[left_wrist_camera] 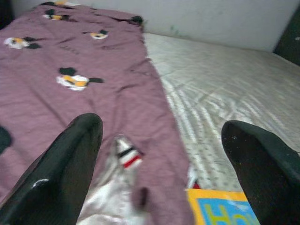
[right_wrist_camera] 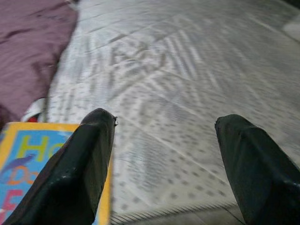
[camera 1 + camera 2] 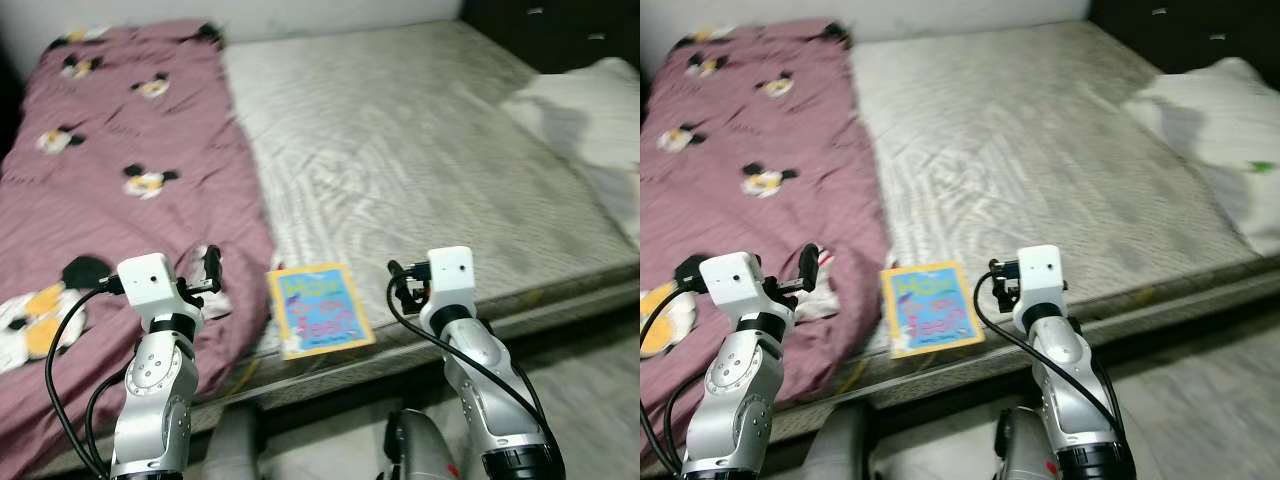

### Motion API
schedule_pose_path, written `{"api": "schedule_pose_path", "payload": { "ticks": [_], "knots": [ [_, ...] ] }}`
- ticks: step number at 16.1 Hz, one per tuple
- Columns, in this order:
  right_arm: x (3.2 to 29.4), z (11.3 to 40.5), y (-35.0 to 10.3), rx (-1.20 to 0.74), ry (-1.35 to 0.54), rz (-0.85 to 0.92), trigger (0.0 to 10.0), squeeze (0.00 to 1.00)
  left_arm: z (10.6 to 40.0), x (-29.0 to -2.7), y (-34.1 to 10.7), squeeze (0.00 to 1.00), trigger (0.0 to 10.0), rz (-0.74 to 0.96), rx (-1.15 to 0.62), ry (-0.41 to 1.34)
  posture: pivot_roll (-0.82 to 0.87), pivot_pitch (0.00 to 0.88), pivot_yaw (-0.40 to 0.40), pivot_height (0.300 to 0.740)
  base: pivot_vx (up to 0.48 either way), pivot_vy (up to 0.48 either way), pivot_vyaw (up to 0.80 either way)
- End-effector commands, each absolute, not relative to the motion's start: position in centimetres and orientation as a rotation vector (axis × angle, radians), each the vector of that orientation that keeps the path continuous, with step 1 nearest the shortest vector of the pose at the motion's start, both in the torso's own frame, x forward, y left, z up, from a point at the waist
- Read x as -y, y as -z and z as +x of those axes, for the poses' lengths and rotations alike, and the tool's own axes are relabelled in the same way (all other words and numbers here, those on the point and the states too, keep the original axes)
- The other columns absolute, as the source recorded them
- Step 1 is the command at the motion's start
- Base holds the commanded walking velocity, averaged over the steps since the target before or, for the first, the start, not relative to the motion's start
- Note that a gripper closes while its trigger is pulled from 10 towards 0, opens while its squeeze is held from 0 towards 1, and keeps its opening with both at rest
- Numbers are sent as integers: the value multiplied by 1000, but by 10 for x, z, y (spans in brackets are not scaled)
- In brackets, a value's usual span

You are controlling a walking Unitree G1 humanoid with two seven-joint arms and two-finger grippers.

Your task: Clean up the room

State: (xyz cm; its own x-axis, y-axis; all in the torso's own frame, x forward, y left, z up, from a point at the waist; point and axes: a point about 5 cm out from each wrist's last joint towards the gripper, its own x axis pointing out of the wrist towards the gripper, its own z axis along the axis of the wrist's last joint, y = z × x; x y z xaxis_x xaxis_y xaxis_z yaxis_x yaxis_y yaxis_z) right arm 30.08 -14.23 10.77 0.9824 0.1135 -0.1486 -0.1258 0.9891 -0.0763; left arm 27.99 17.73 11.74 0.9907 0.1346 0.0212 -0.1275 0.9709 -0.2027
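Note:
A blue picture book with a yellow border (image 3: 318, 308) lies flat at the front edge of the grey mattress (image 3: 420, 150). To its left, on the maroon blanket (image 3: 120, 180), is a small white printed patch with a red stripe (image 1: 123, 187). My left gripper (image 1: 161, 129) is open and hovers over the blanket's front part, just above that patch. My right gripper (image 2: 166, 119) is open above the mattress edge, just right of the book (image 2: 28, 168). Neither holds anything.
The maroon blanket with cartoon mouse prints covers the bed's left side. A white pillow (image 3: 590, 110) rests at the right edge. Dark furniture (image 3: 560, 30) stands behind it. Grey floor (image 3: 600, 400) runs along the bed's front.

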Motion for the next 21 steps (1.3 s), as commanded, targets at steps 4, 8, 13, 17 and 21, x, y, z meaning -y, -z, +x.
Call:
{"api": "schedule_pose_path", "payload": {
  "ticks": [4, 8, 13, 17, 21],
  "knots": [
    [142, 300, -108, -140, -124, -78, 10000, 0, 283, -181, -114, 0, 10000, -190, 14, -158, -2, 123, 8, 535, 0, 0, 0],
    [143, 300, -108, -144, -117, -76, 10000, 0, 288, -187, -114, 0, 10000, -192, 11, -185, -4, 123, 5, 510, 0, 0, 0],
    [142, 301, -111, -135, -132, -106, 10000, 0, 312, -198, -114, 0, 10000, -214, -58, -159, -7, 115, 4, 510, 0, 0, 0],
    [137, 299, -116, -109, -170, -110, 10000, 0, 326, -187, -111, 0, 10000, -258, -116, -83, -19, 113, 7, 510, 0, 0, 0],
    [143, 293, -117, -106, -169, -103, 10000, 0, 344, -169, -111, 0, 10000, -288, -164, 25, -55, 114, 8, 510, 0, 0, 0]
  ]
}}
